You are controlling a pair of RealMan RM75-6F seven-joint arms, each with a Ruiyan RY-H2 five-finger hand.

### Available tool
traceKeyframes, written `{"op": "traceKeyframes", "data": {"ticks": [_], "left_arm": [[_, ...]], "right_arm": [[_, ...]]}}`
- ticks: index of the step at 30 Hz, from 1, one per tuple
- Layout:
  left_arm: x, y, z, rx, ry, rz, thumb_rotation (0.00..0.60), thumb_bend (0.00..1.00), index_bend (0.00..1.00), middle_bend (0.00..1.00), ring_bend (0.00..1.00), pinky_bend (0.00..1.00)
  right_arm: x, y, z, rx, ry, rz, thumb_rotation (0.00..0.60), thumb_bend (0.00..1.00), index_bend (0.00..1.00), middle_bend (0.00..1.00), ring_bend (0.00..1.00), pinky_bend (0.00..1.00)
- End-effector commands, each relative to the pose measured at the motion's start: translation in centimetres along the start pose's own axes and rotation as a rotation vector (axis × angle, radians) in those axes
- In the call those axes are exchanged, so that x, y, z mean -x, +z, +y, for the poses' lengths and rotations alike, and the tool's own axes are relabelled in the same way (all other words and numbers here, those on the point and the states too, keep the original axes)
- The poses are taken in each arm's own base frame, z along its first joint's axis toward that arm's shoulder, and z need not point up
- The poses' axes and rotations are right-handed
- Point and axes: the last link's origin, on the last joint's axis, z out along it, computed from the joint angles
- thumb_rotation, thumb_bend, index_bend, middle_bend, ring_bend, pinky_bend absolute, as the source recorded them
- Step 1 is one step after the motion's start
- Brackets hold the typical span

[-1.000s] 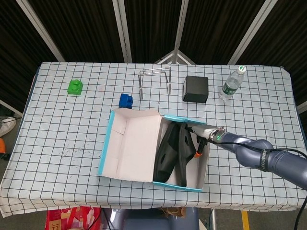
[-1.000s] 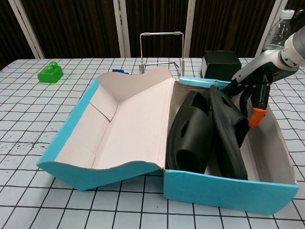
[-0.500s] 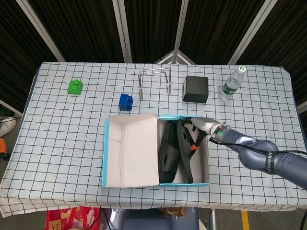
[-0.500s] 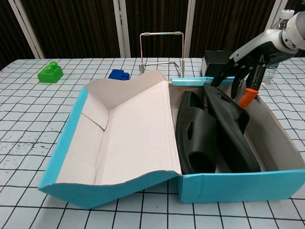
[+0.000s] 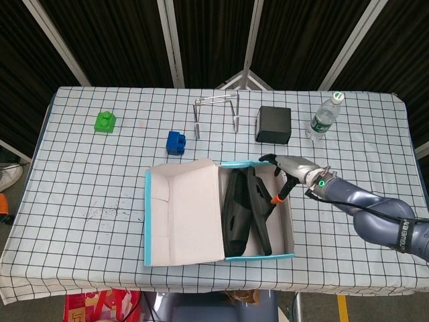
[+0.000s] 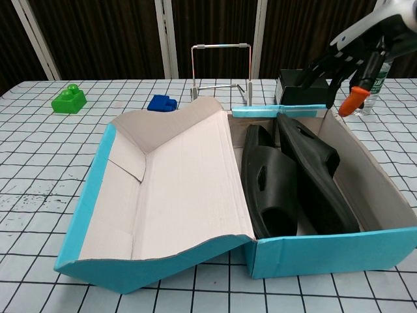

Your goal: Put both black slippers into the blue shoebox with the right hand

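Since the earlier frame, the right hand (image 5: pixel 287 169) has lifted out of the blue shoebox (image 5: pixel 218 211) and drawn back toward 3 o'clock, now hovering over the box's far right corner; in the chest view it (image 6: pixel 355 55) hangs above the box rim, clear of the slippers. Its fingers are spread and hold nothing. The box itself has settled squarer to the table edge.

Both black slippers (image 5: pixel 244 213) lie inside the box, side by side and touching. In the chest view the left slipper (image 6: pixel 268 182) lies tilted against the right slipper (image 6: pixel 316 175), which leans on its edge. The box's lid (image 5: pixel 184 213) lies folded open at 9 o'clock of the slippers, its pale inside facing up.

Beyond the box, at 12 o'clock, stand a wire rack (image 5: pixel 216 114) and a black box (image 5: pixel 273 125); a water bottle (image 5: pixel 324 116) stands toward 2 o'clock, a blue block (image 5: pixel 176 142) at 11 o'clock and a green block (image 5: pixel 104 121) farther toward 10 o'clock. The left hand is out of sight.
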Motion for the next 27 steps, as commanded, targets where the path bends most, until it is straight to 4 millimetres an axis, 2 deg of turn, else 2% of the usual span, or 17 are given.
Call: {"op": "traceKeyframes", "data": {"ticks": [1, 3, 5, 9, 11, 13, 14, 18, 22, 27], "left_arm": [[-0.1, 0.0, 0.0, 0.0, -0.003, 0.002, 0.6, 0.71, 0.16, 0.0, 0.0, 0.02], [-0.1, 0.0, -0.1, 0.0, -0.007, 0.001, 0.6, 0.71, 0.16, 0.0, 0.0, 0.02], [-0.1, 0.0, -0.1, 0.001, -0.011, -0.001, 0.6, 0.71, 0.16, 0.0, 0.0, 0.02], [-0.2, 0.0, -0.1, 0.003, -0.013, -0.005, 0.6, 0.71, 0.16, 0.0, 0.0, 0.02], [-0.3, -0.1, -0.1, 0.004, -0.018, -0.006, 0.6, 0.71, 0.16, 0.0, 0.0, 0.02], [-0.4, -0.1, -0.1, 0.006, -0.021, -0.006, 0.6, 0.71, 0.16, 0.0, 0.0, 0.02], [-0.5, -0.3, -0.1, 0.009, -0.024, -0.01, 0.6, 0.71, 0.16, 0.0, 0.0, 0.02], [-0.6, -0.5, 0.0, 0.009, -0.025, -0.026, 0.6, 0.71, 0.15, 0.0, 0.0, 0.02], [-0.5, -0.7, 0.0, 0.005, -0.025, -0.057, 0.6, 0.71, 0.15, 0.0, 0.0, 0.02], [-0.6, -0.9, -0.1, -0.013, -0.024, -0.101, 0.6, 0.7, 0.15, 0.0, 0.0, 0.02]], "right_arm": [[-2.2, -3.2, 2.1, -0.056, 0.016, 0.331, 0.6, 0.12, 0.19, 0.11, 0.32, 0.49], [-1.2, -4.5, 3.3, -0.058, -0.013, 0.467, 0.6, 0.12, 0.21, 0.13, 0.32, 0.48], [0.0, -5.8, 4.9, -0.02, -0.067, 0.584, 0.6, 0.12, 0.21, 0.13, 0.31, 0.42], [2.7, -8.2, 7.6, 0.088, -0.179, 0.661, 0.6, 0.12, 0.21, 0.13, 0.2, 0.25], [4.3, -9.5, 9.0, 0.136, -0.232, 0.684, 0.6, 0.12, 0.2, 0.12, 0.17, 0.21], [5.5, -10.5, 10.0, 0.164, -0.273, 0.711, 0.6, 0.12, 0.19, 0.11, 0.15, 0.2], [7.6, -12.1, 11.5, 0.202, -0.318, 0.749, 0.6, 0.12, 0.19, 0.11, 0.15, 0.2], [10.6, -13.3, 12.8, 0.225, -0.373, 0.799, 0.6, 0.12, 0.18, 0.1, 0.14, 0.2], [12.7, -14.2, 13.8, 0.283, -0.432, 0.797, 0.6, 0.12, 0.18, 0.09, 0.12, 0.19], [14.3, -14.7, 14.6, 0.303, -0.425, 0.838, 0.6, 0.12, 0.18, 0.09, 0.12, 0.19]]}}
